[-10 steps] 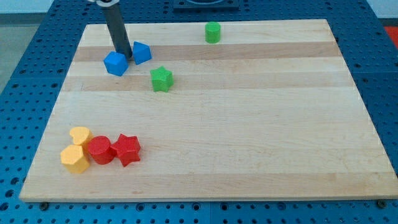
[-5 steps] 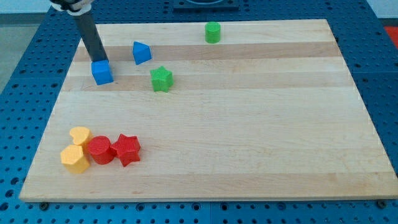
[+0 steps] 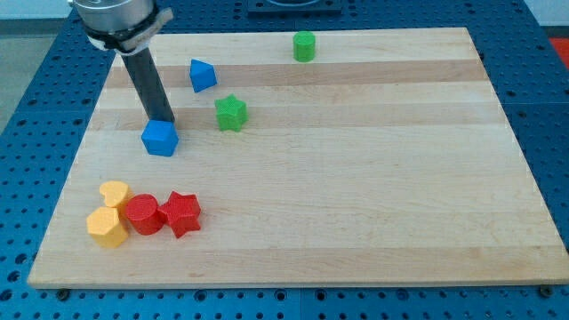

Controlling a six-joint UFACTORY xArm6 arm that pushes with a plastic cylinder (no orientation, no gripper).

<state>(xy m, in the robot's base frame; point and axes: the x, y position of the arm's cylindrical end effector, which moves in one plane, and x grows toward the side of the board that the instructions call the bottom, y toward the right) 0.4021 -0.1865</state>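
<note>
My tip (image 3: 163, 120) rests against the top edge of a blue cube-like block (image 3: 160, 139) on the left part of the wooden board (image 3: 356, 178). A second blue block (image 3: 202, 75), wedge-shaped, lies above and to the right of the tip, apart from it. A green star block (image 3: 230, 113) sits to the tip's right. Far below, near the view's bottom left, a yellow heart block (image 3: 114, 194), a yellow hexagonal block (image 3: 108, 227), a red round block (image 3: 142, 214) and a red star block (image 3: 182, 213) huddle together.
A green cylinder-like block (image 3: 304, 45) stands near the board's top edge. Around the board runs a blue perforated surface (image 3: 36, 98). The arm's grey housing (image 3: 116, 16) hangs over the top left corner.
The tip has pushed the blue cube-like block away from the other blue block, first leftward, then down and to the right. The other blocks stayed put.
</note>
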